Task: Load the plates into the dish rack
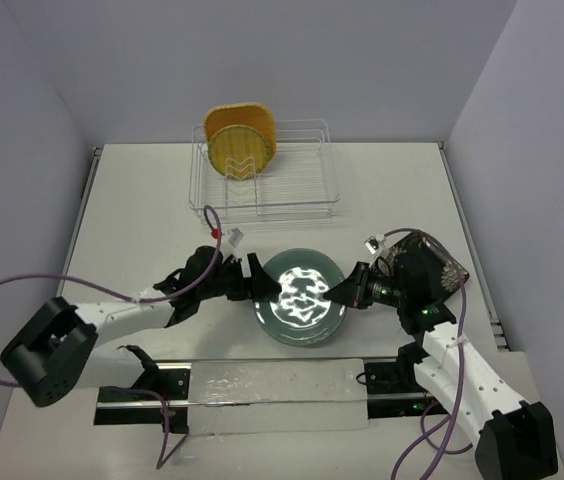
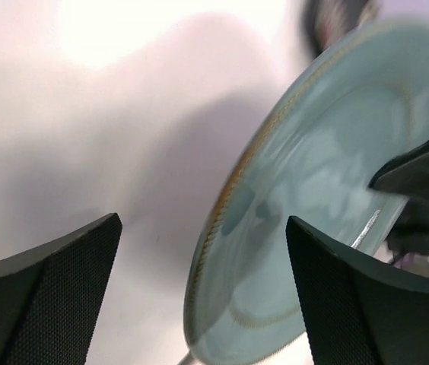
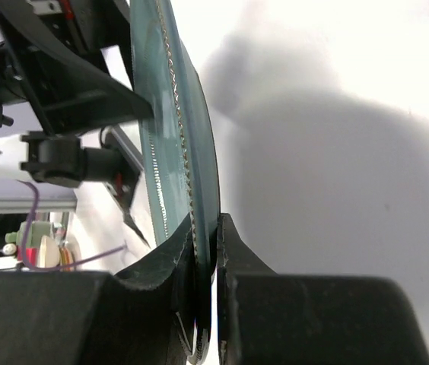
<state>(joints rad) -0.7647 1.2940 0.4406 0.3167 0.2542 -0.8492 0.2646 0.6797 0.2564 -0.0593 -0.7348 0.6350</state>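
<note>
The teal plate (image 1: 302,297) is in the middle of the table, tilted. My right gripper (image 1: 347,292) is shut on its right rim; the right wrist view shows the rim (image 3: 176,137) pinched between the fingers (image 3: 237,258). My left gripper (image 1: 262,283) is open at the plate's left rim. In the left wrist view the plate's edge (image 2: 328,190) stands between the spread fingers (image 2: 55,296). The wire dish rack (image 1: 292,195) stands at the back with the orange-tan plate (image 1: 252,115) and the yellow plate (image 1: 240,150) upright in it. The dark floral plate (image 1: 449,272) lies under my right arm.
A metal rail with a clear strip (image 1: 262,385) runs along the near edge between the arm bases. Purple cables loop by both arms, with a white connector (image 1: 232,237) near the left wrist. Walls close in the table on three sides.
</note>
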